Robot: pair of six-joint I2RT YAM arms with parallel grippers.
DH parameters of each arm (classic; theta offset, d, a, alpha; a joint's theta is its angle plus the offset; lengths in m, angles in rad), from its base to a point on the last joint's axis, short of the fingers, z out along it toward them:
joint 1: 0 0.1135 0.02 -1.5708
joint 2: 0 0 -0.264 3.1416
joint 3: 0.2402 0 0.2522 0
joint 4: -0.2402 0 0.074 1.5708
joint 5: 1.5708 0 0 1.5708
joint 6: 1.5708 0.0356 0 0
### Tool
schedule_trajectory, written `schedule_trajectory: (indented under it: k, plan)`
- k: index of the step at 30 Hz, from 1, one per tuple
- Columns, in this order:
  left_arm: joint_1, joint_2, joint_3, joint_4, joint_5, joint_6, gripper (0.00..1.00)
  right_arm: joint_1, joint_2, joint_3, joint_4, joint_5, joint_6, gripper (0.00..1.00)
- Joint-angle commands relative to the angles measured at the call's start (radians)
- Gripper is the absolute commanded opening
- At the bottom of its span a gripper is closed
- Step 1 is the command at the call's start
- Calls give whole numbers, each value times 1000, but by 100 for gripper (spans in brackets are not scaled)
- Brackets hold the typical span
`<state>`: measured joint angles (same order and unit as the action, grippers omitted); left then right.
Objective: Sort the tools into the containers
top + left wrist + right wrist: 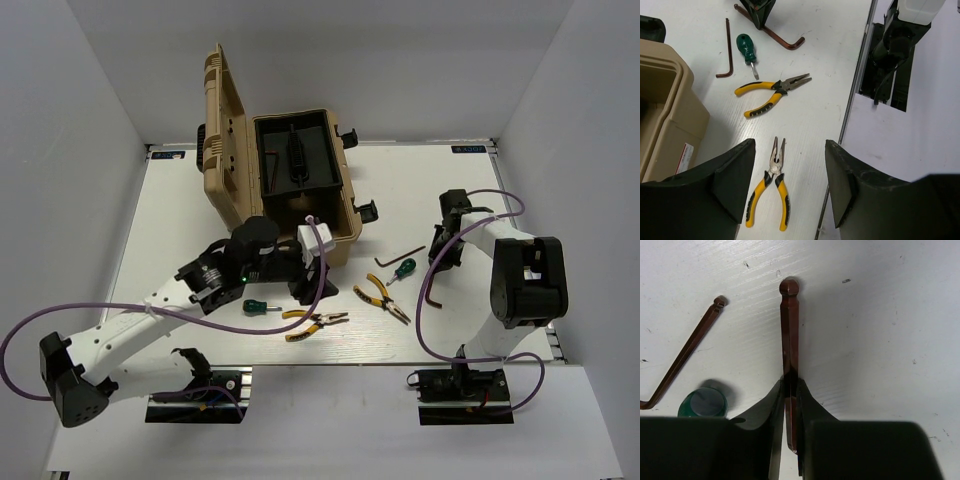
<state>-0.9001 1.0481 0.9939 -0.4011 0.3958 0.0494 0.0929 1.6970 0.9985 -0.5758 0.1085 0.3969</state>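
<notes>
– Presently at which step?
– Pick-up of one hex key [789, 325]. Right claw [790, 387] clamped shut on its shank, on or just above the desk [880, 315]; cannot tell which. Left claw [790, 150] spread wide, empty, above one pair of yellow pliers [771, 187], beside the toolbox [670, 110].
– Next move?
– Likely a lift and a carry left to the open toolbox's black tray [262, 150]; thin key, so firm grip and low release called for.
– Differences between views?
– Right wrist: the grip itself, plain. Overhead only: the tray, plus a second green screwdriver [258, 307] near the left arm; neither visible from the wrists.
</notes>
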Motion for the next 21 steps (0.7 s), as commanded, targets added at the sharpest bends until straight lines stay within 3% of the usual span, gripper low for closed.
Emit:
schedule_trajectory:
  k: [1,6,13,17,21]
  plan:
    - [-10,26,-18,53,11,-28,68,-5,75,-37,31,5,39,2]
    - [-39,110,-18,91,23,-49,68,-24,20,-20,34,0,-1,0]
    - [-60,104,28,82,-26,-20,68,-51,-174,55,13,-147,-153,0]
    - [-69,15,37,102,-26,-11,68,-47,-227,204,-60,-313,-273,0]
    - [-69,-85,60,140,-83,-11,68,-21,-168,406,-169,-522,-332,0]
